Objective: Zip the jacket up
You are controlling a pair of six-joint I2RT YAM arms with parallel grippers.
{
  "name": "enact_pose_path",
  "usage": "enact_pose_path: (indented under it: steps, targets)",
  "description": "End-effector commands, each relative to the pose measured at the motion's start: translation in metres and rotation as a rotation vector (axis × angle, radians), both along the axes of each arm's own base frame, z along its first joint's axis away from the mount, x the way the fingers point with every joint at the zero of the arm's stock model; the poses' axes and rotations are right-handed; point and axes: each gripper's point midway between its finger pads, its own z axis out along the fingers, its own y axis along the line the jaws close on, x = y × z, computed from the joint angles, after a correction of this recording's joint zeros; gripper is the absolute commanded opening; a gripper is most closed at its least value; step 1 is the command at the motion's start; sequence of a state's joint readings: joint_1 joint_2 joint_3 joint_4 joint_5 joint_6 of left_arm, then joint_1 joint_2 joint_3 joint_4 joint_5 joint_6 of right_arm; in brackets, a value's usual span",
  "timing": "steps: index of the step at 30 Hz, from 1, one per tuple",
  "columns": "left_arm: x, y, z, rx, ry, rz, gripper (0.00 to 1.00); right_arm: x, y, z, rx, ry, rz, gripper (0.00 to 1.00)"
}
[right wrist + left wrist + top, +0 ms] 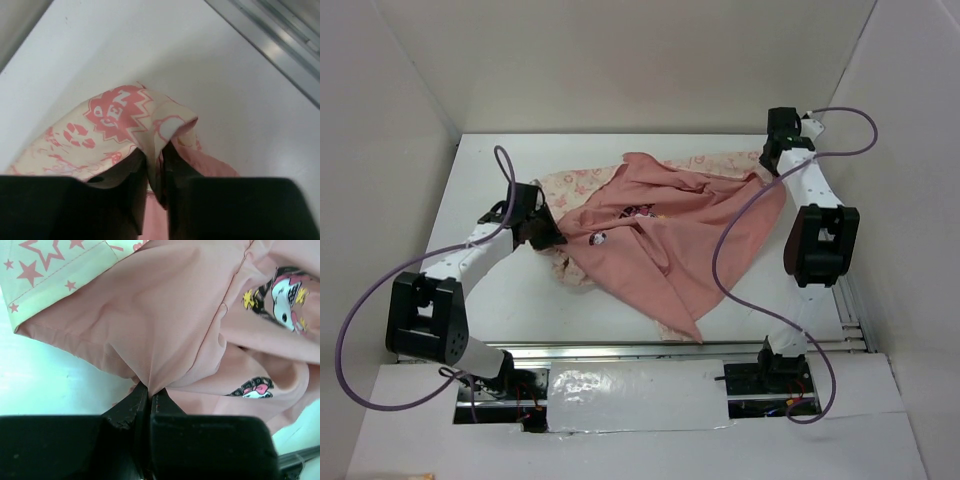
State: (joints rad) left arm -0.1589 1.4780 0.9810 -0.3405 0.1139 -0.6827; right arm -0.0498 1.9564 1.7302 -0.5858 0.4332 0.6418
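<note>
The jacket [655, 235] lies spread and rumpled across the table, mostly salmon-pink lining up, with cream printed fabric along the far edge. My left gripper [542, 232] is at its left side, shut on a fold of the pink lining [150, 385]; cartoon patches show beside it [282, 295]. My right gripper [772, 158] is at the far right corner, shut on a cream printed edge of the jacket [155, 142]. The zipper is not visible.
The white table [500, 300] is walled on three sides. A metal rail [620, 348] runs along the near edge and another along the right side [280, 45]. Purple cables [740, 270] loop over the jacket and beside the left arm.
</note>
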Motion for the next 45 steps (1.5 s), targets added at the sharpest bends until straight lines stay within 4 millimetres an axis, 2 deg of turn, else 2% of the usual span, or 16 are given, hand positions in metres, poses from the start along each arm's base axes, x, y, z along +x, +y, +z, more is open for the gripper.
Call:
enact_pose_path:
  steps: [1,2,3,4,8,15,16,21,27,30,31,32,35,37,40,45]
  targets:
    - [-0.013,0.002,0.0,-0.009,0.009,-0.012,0.15,-0.004,0.006,0.007,-0.056,0.077,0.045,0.3]
    - [-0.016,0.001,0.0,-0.009,0.012,-0.02,0.24,-0.008,0.009,0.011,-0.063,0.071,0.051,0.36]
    - [-0.018,0.001,-0.001,-0.009,0.017,-0.023,0.47,-0.017,0.015,0.005,-0.066,0.089,0.064,0.72]
    - [-0.019,0.001,-0.001,-0.01,0.024,-0.025,0.59,-0.023,0.029,0.027,-0.07,0.031,0.091,0.91]
    - [-0.026,0.003,0.001,-0.016,0.024,-0.008,0.96,-0.067,0.056,0.043,-0.052,-0.025,0.139,0.95]
    - [-0.031,0.011,0.004,-0.054,-0.023,0.017,0.99,-0.189,0.147,-0.015,0.022,0.078,0.387,1.0]
    - [-0.029,0.011,0.002,-0.061,-0.02,0.019,0.99,-0.207,0.178,-0.025,0.065,0.112,0.504,1.0]
    - [-0.014,0.015,-0.007,-0.062,0.015,0.041,0.99,-0.292,0.211,-0.065,0.005,0.274,0.693,1.0]
    - [0.001,0.004,-0.011,-0.109,-0.008,0.011,0.77,-0.376,0.253,-0.103,-0.048,0.465,0.979,1.0]
    - [0.01,0.003,-0.008,-0.108,-0.024,-0.007,0.43,-0.402,0.258,-0.12,-0.116,0.542,1.057,1.0]
    - [0.012,0.003,-0.006,-0.103,-0.03,-0.014,0.16,-0.406,0.257,-0.123,-0.139,0.556,1.069,1.0]
    - [0.015,0.004,-0.003,-0.1,-0.031,-0.01,0.04,-0.413,0.257,-0.129,-0.153,0.587,1.09,1.0]
    - [0.022,0.011,0.007,-0.066,-0.059,0.011,0.0,-0.416,0.253,-0.141,-0.169,0.629,1.1,1.0]
    - [0.023,0.016,0.013,-0.047,-0.07,0.032,0.0,-0.411,0.25,-0.142,-0.183,0.639,1.068,0.96]
    - [0.023,0.021,0.034,-0.045,-0.126,0.036,0.0,-0.392,0.253,-0.134,-0.195,0.587,1.031,0.63]
    - [0.024,0.029,0.073,-0.026,-0.214,0.046,0.0,-0.37,0.29,-0.11,-0.071,0.426,1.161,0.0]
